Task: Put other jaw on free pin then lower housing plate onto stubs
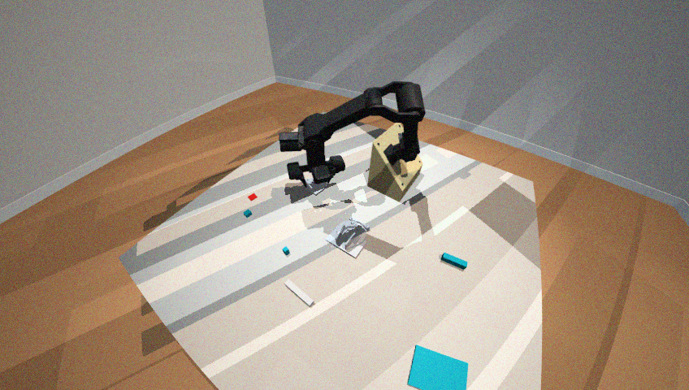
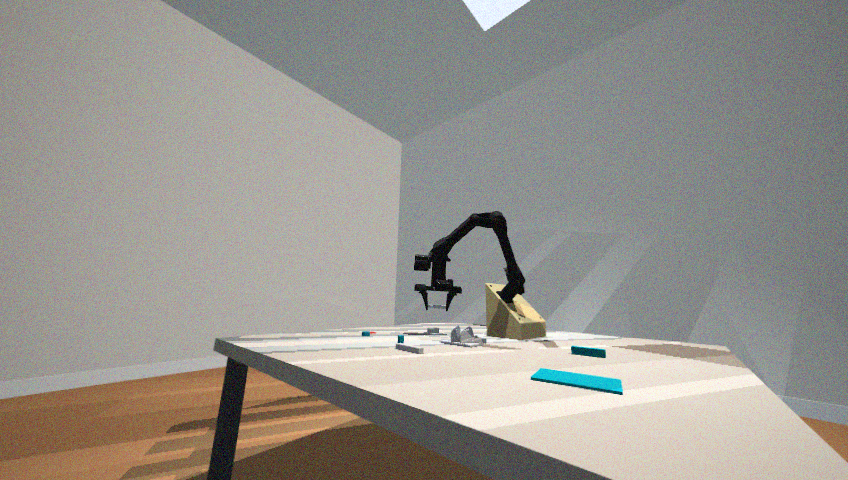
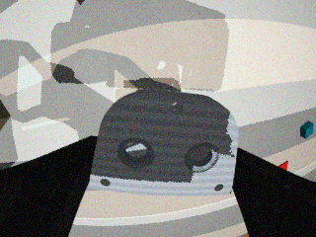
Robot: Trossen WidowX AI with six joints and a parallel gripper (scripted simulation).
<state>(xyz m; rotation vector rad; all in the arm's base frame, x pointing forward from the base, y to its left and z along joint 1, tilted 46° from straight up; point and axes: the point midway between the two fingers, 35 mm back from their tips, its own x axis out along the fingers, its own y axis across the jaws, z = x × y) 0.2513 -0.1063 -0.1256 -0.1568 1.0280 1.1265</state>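
Note:
My gripper is shut on the housing plate, a thin grey plate with a rounded far edge, two large holes and two small dark marks. The plate is held roughly level, well above the table. The light grey base stands on the table, lower and nearer to the top view than my gripper. Two upright grey jaw shapes stand close together on it. Shadows hide the pins, the stubs and whether the teeth mesh.
A white bar, two small teal cubes, a red square, a teal bar and a teal plate lie around. A small grey block is behind the base. The yellow arm mount stands behind right.

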